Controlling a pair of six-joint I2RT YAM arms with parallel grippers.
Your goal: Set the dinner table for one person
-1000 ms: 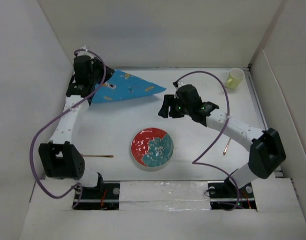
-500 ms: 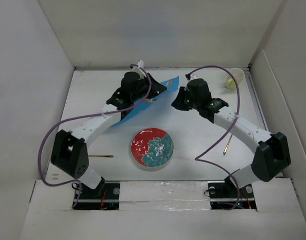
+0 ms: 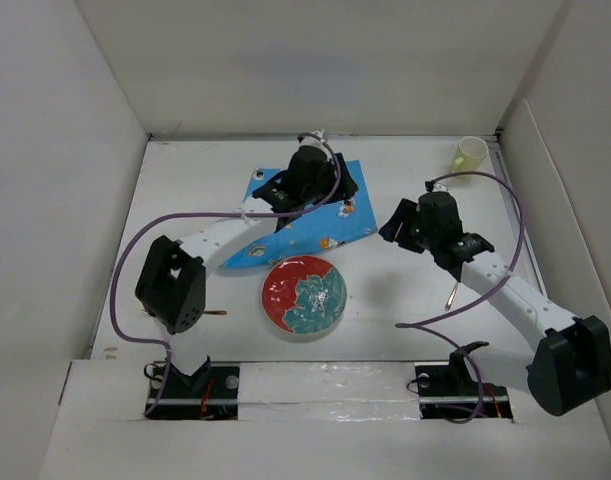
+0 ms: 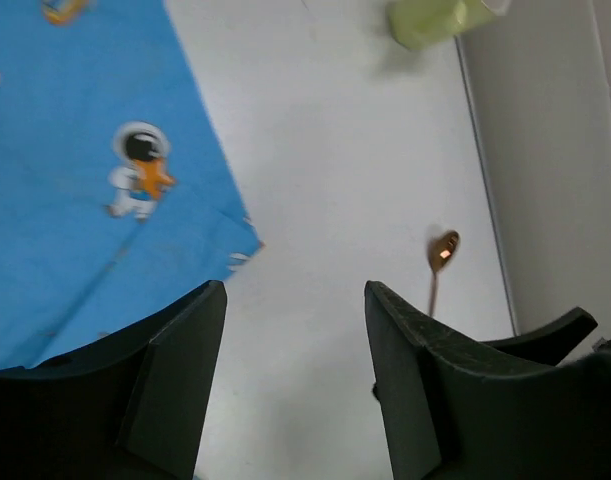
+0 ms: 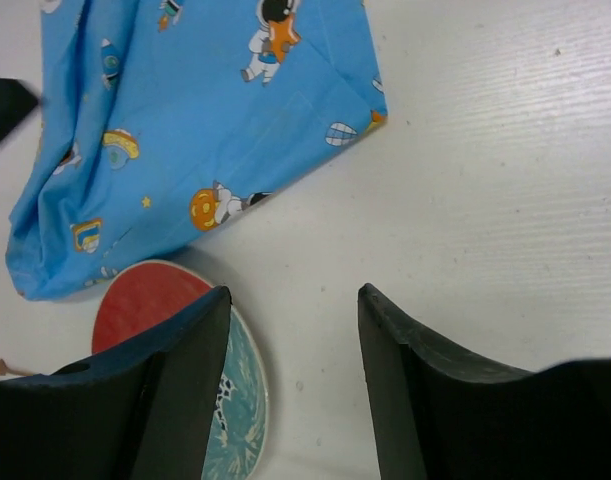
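Step in hand, as judged: lay the mat [image 3: 315, 225] flat before any item goes on it. The left gripper [image 4: 293, 330] hangs over the mat's far part with its jaws wide apart and nothing between them. The right gripper [image 5: 292, 310] hovers over bare table just right of the mat, equally wide and empty. The mat lies bunched and folded on itself, its near edge meeting the far rim of the plate [image 3: 305, 297] (whether it overlaps the rim cannot be told). To do the step well, take one free corner in each gripper, pinching a single layer only. Draw the corners apart until the folds run out, then lower the cloth with its edges square to the table [image 3: 205, 180]. Keep the cloth off the plate while pulling, or the plate may be dragged. The table is the white floor of the walled enclosure ahead of the arm bases, and it appears wider than deep, with its long axis running left to right. The mat's long axis runs diagonally instead, from a narrow tip at near left up to the far right, so it needs turning. The fork [image 3: 210, 312] lies left of the plate, the spoon [image 3: 451, 293] well to its right, and the cup [image 3: 470, 155] in the far right corner.
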